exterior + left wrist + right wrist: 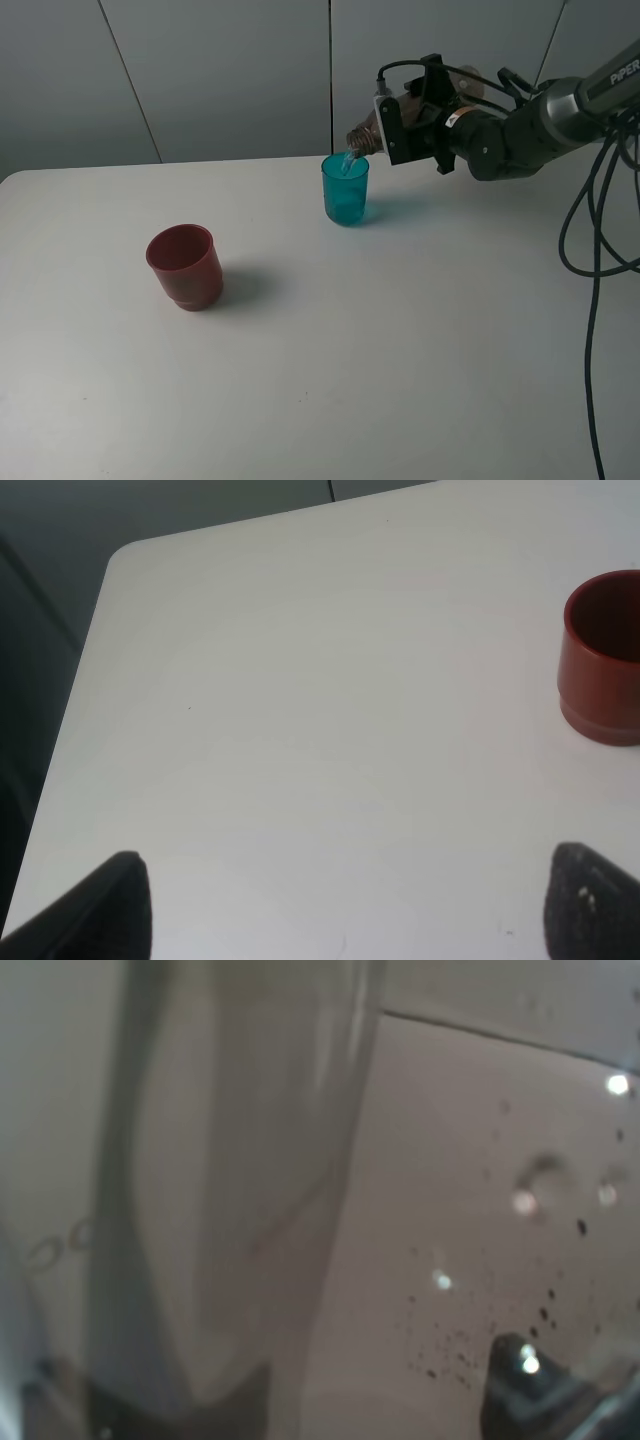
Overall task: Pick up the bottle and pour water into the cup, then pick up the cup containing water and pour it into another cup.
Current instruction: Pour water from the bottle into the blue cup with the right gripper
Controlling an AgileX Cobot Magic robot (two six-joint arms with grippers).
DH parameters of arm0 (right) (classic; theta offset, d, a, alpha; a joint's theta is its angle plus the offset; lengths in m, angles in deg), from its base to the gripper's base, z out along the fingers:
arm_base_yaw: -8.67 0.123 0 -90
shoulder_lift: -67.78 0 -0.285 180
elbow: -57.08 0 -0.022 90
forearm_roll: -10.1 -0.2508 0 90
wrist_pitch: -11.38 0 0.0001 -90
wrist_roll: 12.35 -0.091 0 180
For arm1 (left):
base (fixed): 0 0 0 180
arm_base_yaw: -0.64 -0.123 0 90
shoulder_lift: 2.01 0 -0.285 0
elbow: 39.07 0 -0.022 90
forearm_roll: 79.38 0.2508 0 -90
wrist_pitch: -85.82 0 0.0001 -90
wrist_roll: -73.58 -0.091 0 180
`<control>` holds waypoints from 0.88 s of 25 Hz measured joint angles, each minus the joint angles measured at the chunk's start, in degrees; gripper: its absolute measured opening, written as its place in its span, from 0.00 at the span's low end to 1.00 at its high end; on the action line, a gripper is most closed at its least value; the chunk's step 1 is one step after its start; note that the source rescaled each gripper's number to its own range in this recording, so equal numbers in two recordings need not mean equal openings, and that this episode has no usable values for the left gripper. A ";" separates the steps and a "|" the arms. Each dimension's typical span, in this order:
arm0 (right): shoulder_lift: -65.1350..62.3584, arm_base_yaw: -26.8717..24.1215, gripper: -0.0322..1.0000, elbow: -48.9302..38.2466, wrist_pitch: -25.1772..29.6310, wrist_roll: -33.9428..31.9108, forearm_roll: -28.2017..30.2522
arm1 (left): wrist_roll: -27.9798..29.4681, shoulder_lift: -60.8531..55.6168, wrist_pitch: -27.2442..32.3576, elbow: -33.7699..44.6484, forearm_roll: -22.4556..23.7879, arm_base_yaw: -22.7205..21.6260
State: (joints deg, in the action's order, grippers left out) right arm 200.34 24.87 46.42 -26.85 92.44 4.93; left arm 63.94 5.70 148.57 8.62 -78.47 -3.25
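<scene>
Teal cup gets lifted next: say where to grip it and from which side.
Probably the straight side wall of the teal cup, mid-height, coming level from the left: it stands upright, and the right gripper tilts the bottle over its right rim.

Above the cup (345, 190): access is blocked by the tilted bottle (362, 138), whose mouth is held over the rim, and by the right gripper (405, 125) clamped round it.
Right of the cup, high view: the airspace is taken by the right arm (520, 125); hanging cables (590, 250) are found farther right.
Left of the cup: bare table (400, 350) is found, interrupted only by the red cup (184, 266), set well apart toward the near side.
In front of the cup: a wide open stretch is offered.
Behind the cup: a narrow strip is bounded by the wall (230, 80).
</scene>
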 joint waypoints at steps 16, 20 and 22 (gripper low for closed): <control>0.00 0.00 0.06 0.00 -0.47 2.30 0.10 | 0.00 0.00 0.00 0.00 0.00 0.00; 0.00 0.00 0.06 0.00 -0.47 2.51 0.10 | 0.00 0.00 0.00 0.00 0.00 0.00; 0.00 0.00 0.06 0.00 -0.58 2.51 0.10 | 0.00 0.00 0.00 0.00 0.00 0.00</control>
State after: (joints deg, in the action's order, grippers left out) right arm 200.34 24.87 46.42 -27.43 94.95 5.03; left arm 63.94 5.70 148.57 8.62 -78.47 -3.25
